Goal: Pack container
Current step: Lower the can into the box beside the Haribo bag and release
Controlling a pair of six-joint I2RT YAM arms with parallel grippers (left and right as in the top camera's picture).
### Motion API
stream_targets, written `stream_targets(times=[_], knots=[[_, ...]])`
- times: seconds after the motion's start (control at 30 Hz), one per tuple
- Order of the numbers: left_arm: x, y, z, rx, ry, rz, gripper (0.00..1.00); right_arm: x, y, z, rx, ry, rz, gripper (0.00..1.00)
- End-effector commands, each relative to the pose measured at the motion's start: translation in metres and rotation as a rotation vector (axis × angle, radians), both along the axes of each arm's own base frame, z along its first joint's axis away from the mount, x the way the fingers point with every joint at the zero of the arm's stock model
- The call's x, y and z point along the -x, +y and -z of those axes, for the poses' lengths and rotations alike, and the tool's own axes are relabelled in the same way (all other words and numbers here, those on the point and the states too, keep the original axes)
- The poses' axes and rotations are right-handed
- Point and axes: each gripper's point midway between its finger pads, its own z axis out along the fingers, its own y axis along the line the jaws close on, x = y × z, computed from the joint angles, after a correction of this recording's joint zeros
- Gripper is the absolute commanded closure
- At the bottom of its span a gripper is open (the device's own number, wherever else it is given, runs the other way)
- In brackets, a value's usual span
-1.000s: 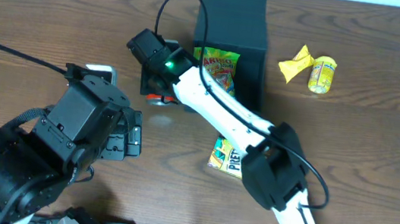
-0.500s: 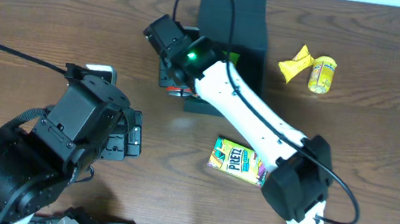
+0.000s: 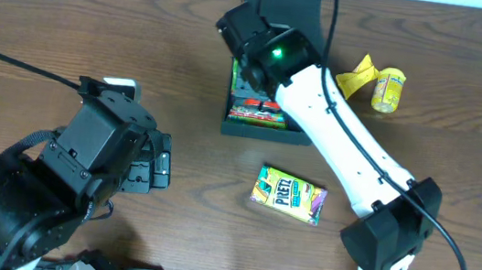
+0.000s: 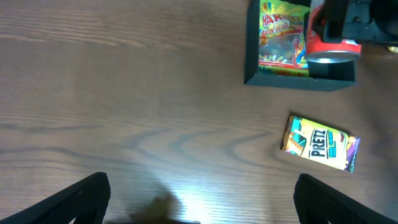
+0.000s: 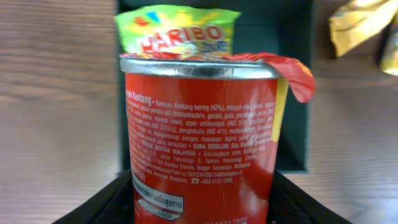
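The container (image 3: pixel 264 134) is a black box with its lid standing open at the back, and it also shows in the left wrist view (image 4: pixel 252 43) and the right wrist view (image 5: pixel 293 93). A Haribo bag (image 5: pixel 177 30) lies inside it (image 4: pixel 283 38). My right gripper (image 3: pixel 259 100) is shut on a red snack can (image 5: pixel 199 124) and holds it over the box's front part (image 4: pixel 333 46). My left gripper (image 4: pixel 202 208) is open and empty above bare wood, at the left in the overhead view (image 3: pixel 153 163).
A green Pretz box (image 3: pixel 289 194) lies on the table in front of the container (image 4: pixel 320 150). A yellow packet (image 3: pixel 356 77) and a small yellow can (image 3: pixel 389 89) lie to the container's right. The table is dark wood.
My right arm has carried the red can rightward, from beside the container's left wall to over the box. The Pretz box is now uncovered. The left arm has not moved.
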Motion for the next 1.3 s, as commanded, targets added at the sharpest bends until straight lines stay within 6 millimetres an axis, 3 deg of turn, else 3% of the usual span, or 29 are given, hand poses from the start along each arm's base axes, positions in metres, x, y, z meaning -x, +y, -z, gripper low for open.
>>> stream_targets(times=[0.0, 0.2, 0.33, 0.53, 0.97, 1.27], knots=[[0.0, 0.0, -0.003, 0.002, -0.007, 0.009, 0.05, 0.001, -0.024, -0.008, 0.024, -0.021, 0.024, 0.41], [0.0, 0.0, -0.003, 0.002, -0.007, 0.009, 0.05, 0.011, -0.055, 0.018, 0.029, 0.001, 0.062, 0.41], [0.0, 0.0, -0.003, 0.002, -0.007, 0.009, 0.05, 0.015, -0.066, 0.038, 0.017, 0.05, 0.004, 0.41], [0.0, 0.0, -0.003, 0.002, -0.007, 0.009, 0.05, 0.012, -0.082, 0.05, 0.049, 0.08, -0.058, 0.41], [0.0, 0.0, -0.003, 0.002, -0.007, 0.01, 0.05, 0.001, -0.071, 0.056, 0.015, 0.057, -0.145, 0.41], [0.0, 0.0, -0.003, 0.002, -0.007, 0.009, 0.05, -0.001, -0.076, 0.081, 0.024, 0.079, -0.132, 0.41]])
